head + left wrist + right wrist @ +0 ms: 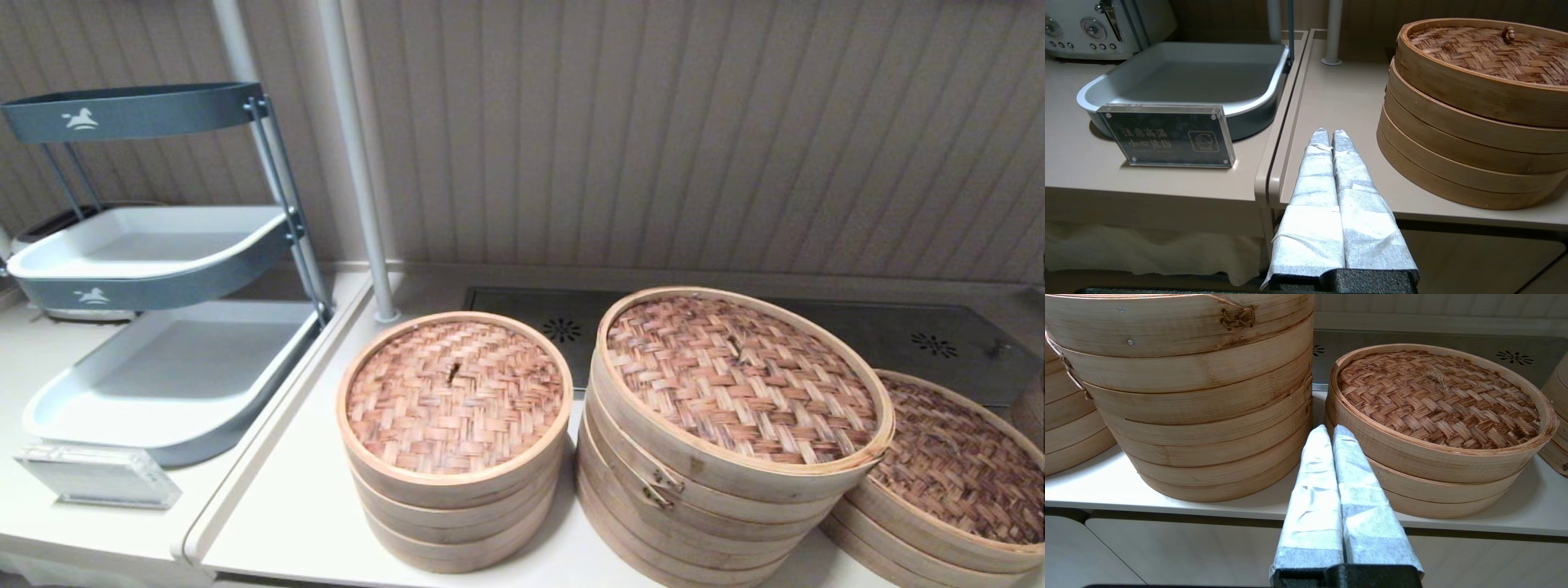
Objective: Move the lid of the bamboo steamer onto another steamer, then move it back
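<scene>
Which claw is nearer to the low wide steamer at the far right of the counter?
The right claw. It sits shut at the counter edge, just in front of the low wide steamer, beside the tall clasped stack. The left claw is shut near the small stack, far away.

Soft, even overhead light, faint shadows beneath the steamers, wide-angle bending at edges.

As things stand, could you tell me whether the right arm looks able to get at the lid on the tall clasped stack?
Probably yes. The right hand is shut, low at the counter's front edge between the tall stack and the low steamer. Nothing lies over the bamboo steamer lid, though the arm must rise well above the tiers first.
</scene>
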You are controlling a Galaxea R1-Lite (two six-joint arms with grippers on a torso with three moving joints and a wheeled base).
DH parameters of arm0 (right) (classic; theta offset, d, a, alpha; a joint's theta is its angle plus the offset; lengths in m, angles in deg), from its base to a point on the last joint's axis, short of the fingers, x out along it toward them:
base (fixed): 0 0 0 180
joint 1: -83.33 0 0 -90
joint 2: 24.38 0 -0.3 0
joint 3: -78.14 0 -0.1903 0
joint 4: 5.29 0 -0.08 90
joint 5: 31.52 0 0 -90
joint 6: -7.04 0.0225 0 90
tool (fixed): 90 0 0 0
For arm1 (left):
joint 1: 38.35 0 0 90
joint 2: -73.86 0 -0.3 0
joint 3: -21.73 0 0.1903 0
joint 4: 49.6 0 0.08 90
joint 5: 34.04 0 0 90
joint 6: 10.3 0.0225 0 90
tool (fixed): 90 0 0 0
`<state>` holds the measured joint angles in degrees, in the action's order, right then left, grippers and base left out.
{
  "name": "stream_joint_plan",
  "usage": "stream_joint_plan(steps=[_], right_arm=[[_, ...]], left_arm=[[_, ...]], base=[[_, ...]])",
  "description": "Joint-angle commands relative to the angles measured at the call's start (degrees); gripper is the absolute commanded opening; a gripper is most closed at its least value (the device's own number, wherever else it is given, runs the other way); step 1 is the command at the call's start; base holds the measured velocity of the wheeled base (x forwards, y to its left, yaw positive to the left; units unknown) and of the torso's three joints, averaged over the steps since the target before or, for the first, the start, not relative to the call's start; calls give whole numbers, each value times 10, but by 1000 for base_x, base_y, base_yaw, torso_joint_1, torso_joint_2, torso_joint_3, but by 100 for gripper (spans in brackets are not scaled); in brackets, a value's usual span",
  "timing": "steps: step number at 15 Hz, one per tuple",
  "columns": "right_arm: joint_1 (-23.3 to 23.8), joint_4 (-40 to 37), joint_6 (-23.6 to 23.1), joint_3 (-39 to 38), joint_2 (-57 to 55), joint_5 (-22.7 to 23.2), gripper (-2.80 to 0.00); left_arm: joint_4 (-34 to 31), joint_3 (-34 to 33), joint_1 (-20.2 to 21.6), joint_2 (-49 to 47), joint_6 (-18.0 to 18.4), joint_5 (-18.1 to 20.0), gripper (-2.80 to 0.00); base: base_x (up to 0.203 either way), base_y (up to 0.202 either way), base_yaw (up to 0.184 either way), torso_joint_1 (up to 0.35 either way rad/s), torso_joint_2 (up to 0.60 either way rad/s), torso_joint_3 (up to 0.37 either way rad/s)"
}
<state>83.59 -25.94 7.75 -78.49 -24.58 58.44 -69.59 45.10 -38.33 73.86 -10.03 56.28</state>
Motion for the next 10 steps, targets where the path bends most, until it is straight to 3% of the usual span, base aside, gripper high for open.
stream_joint_plan(steps=[1, 10], right_arm=[[0, 0, 2, -15, -1, 0, -280], [0, 0, 3, -15, -1, 0, -280]], left_arm=[[1, -14, 0, 1, 0, 0, -280], [1, -14, 0, 1, 0, 0, -280]], base=[[0, 0, 0, 0, 0, 0], [0, 0, 0, 0, 0, 0]])
